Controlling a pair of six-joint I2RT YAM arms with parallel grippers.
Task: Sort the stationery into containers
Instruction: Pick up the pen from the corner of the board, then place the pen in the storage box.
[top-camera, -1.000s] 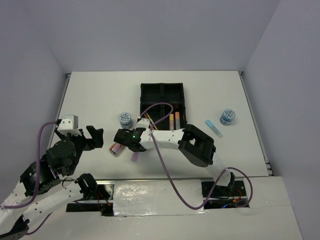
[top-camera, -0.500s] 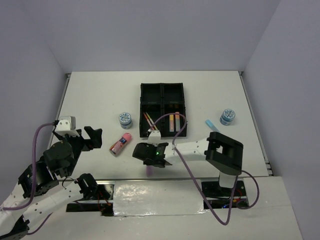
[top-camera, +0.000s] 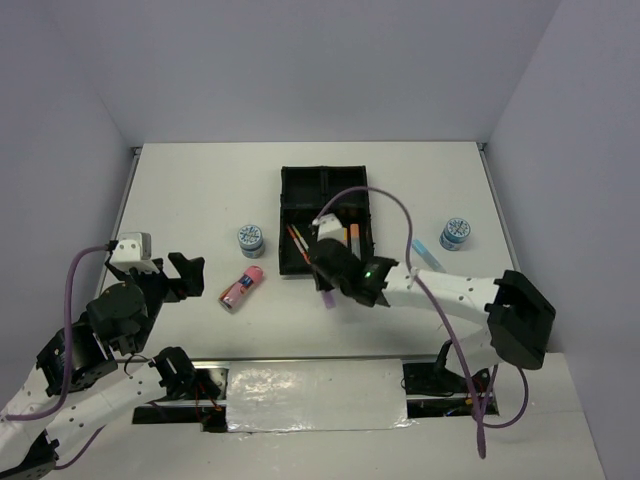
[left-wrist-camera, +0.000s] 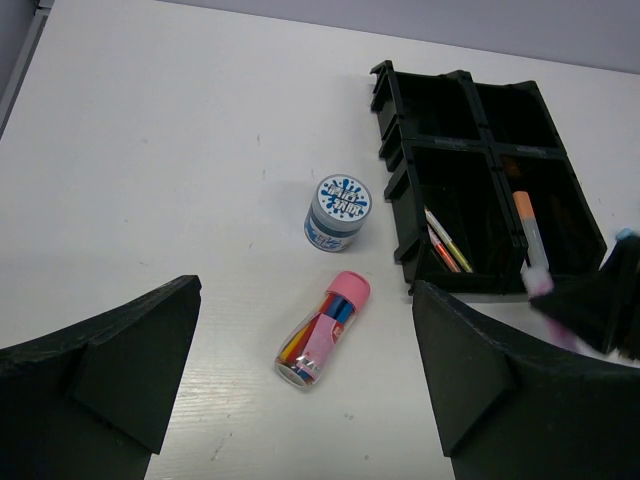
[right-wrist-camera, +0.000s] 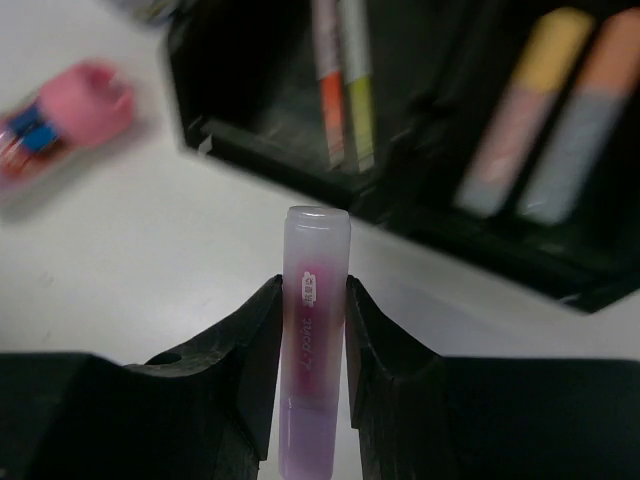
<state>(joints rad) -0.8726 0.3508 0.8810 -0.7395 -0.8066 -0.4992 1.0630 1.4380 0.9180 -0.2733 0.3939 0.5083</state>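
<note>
Right gripper: partly closed, clamped on purple marker mid-barrel, clear end forward, presumably for a lengthwise drop. Held above the table just short of the tray, facing the near compartments; near-right one, with yellow and orange markers, the likely match.
Left gripper: spread wide, holding nothing, parked clear near pink tube.

the left arm sits folded at the near left, its wrist raised and the left gripper pointing to the far side, jaws spread wide with nothing between them. the right arm reaches from its near-right base leftward to the middle, its elbow bent out at the right. the right gripper points far-left and down, jaws pinching a purple marker by its sides.
</note>
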